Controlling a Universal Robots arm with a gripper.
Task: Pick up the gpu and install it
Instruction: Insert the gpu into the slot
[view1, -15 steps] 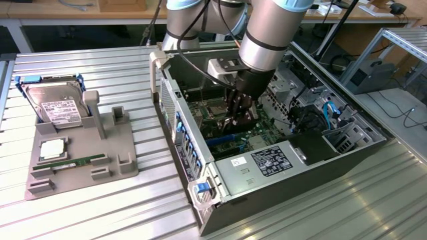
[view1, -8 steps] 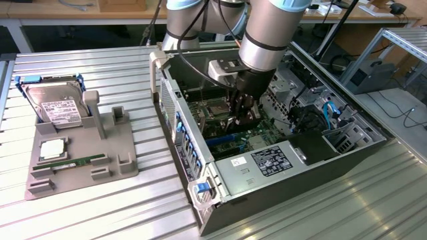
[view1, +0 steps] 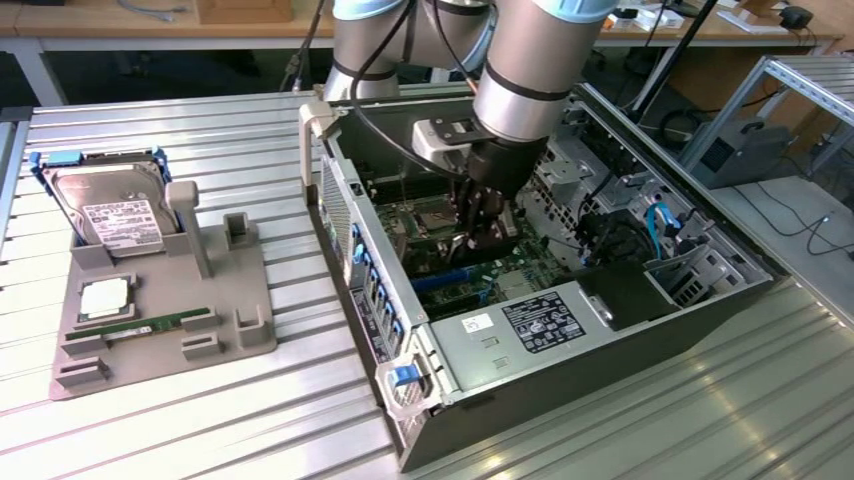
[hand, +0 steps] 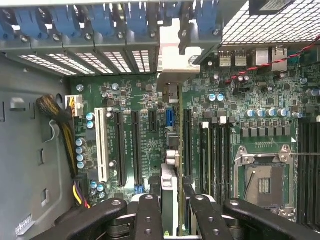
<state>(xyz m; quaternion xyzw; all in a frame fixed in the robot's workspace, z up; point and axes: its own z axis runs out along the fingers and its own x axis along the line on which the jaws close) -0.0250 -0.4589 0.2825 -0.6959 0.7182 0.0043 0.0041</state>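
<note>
Gripper (view1: 477, 238) hangs deep inside the open computer case (view1: 667, 310), low over the green motherboard (hand: 130, 100). Its fingers (hand: 150, 215) pinch the gpu (hand: 170, 192) between them. In the wrist view the card is seen edge-on, a thin dark slab running away from the camera between the two black fingers, with a pale silver metal bracket (hand: 172, 60) at its far end, up against the case's rear slot openings. It stands upright on its long edge, in line with the black expansion slots (hand: 135, 145), and seems to sit in or just above one of them; the exact contact is hard to make out. On the grey fixture (view1: 160, 320) at the exterior view's left rest a silver hard drive (view1: 114, 215) and a green memory stick (view1: 147, 326).
</note>
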